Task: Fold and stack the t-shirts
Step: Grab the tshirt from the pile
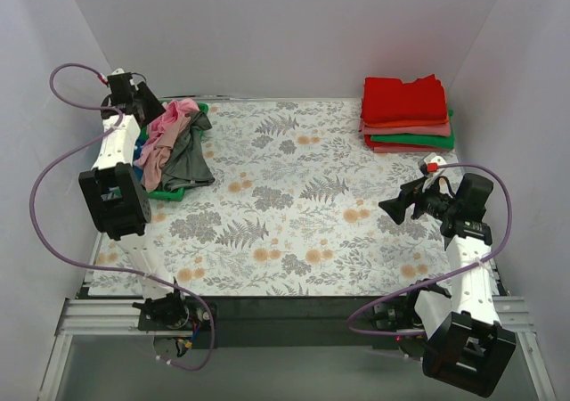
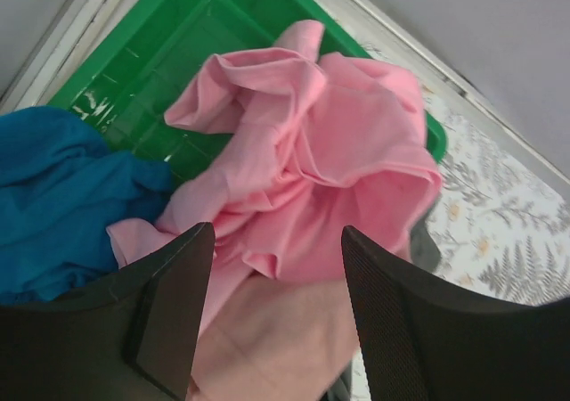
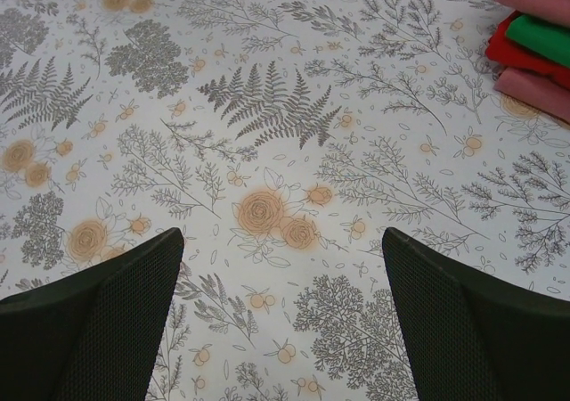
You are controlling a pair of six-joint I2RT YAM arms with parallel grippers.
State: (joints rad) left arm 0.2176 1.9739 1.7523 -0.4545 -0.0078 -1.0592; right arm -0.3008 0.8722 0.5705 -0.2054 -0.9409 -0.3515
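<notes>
Left end effector (image 2: pixel 276 241) is down over the heap, fingers apart on either side of a fold of the pink shirt (image 2: pixel 338 151). I can't tell whether they are pressing the cloth yet. It looks like the pick-up of the next shirt to fold.

Right end effector (image 3: pixel 283 241) hangs spread wide with nothing between its fingers. Only the flowered worktop (image 1: pixel 294 205) lies beneath it, probably so it can take the other side of the shirt.

Ahead and to the right of that right end effector sits the folded stack (image 1: pixel 407 116), squared up in the far corner out of the folding space. Red is on top, with salmon, green and more red edges under it. I count at least four layers, exact number unclear.

Under the left end effector there is one green tray (image 2: pixel 178 53) holding the unfolded shirts. Beside the pink one, to the left of the fingers, is one blue shirt (image 2: pixel 53 187). One grey shirt (image 1: pixel 189 160) spills over the tray's rim onto the worktop. Paler pink cloth lies right under the fingers, possibly a separate shirt.
</notes>
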